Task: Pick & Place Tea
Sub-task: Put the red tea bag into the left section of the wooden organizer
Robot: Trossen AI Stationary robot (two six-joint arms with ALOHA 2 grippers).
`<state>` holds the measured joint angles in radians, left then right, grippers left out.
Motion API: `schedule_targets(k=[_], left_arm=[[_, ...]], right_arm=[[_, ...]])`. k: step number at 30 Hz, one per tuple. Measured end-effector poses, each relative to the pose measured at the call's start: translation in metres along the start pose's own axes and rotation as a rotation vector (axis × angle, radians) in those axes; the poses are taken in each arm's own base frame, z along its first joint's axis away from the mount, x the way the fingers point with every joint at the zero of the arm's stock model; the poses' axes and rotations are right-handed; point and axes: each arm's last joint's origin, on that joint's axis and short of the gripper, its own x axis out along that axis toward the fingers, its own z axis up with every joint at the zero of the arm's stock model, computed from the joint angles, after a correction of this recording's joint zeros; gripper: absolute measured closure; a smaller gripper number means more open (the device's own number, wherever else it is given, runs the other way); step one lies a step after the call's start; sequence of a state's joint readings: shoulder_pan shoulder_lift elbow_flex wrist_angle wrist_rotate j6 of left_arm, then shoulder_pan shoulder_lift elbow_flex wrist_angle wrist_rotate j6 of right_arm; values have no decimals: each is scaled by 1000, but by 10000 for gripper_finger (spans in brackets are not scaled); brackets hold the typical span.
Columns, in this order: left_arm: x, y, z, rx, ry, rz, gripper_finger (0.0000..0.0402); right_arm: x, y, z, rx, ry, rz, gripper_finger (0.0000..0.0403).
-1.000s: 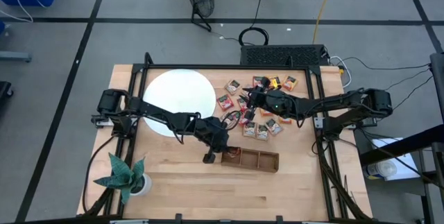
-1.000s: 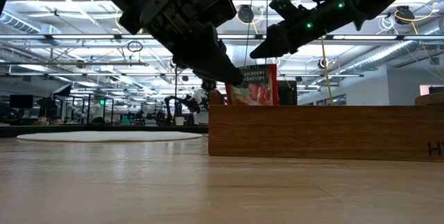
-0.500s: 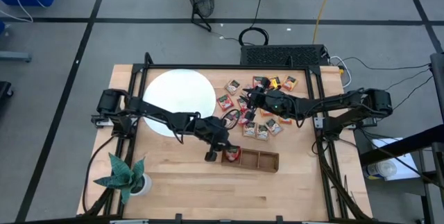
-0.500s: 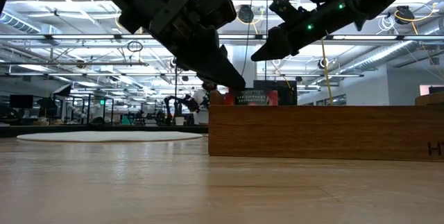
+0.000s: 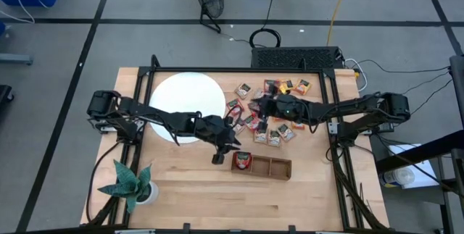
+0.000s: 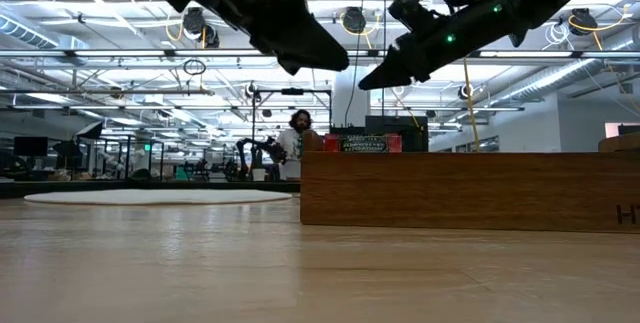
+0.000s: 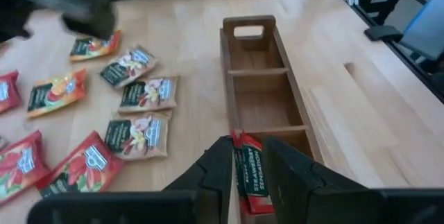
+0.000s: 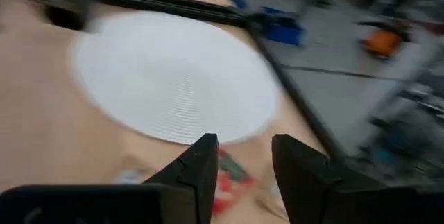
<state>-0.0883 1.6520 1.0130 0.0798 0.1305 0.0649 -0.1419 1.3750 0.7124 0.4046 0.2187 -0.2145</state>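
My left gripper hangs just beside the end of the wooden tray, its fingers slightly apart and holding nothing. Beyond the fingers, a red tea sachet lies in the tray's nearest end compartment, tilted against its wall; the other two compartments show bare wood. My right gripper hovers over the loose tea sachets scattered on the tabletop, fingers apart and empty. The white disc lies near the sachets.
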Motion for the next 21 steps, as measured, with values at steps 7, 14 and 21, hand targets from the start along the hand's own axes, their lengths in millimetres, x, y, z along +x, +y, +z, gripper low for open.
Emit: schedule_targets(k=[7,14,21], left_arm=[[0,0,0,1,1,0,316],[3,-8,-3,-2,33,-103,322],[4,-25,30,105,206,-58,395]], right_arm=[[-2,12,3,-4,-49,216,298],[-4,21,4,-50,-52,214,310],[-5,18,5,-52,-43,151,312]])
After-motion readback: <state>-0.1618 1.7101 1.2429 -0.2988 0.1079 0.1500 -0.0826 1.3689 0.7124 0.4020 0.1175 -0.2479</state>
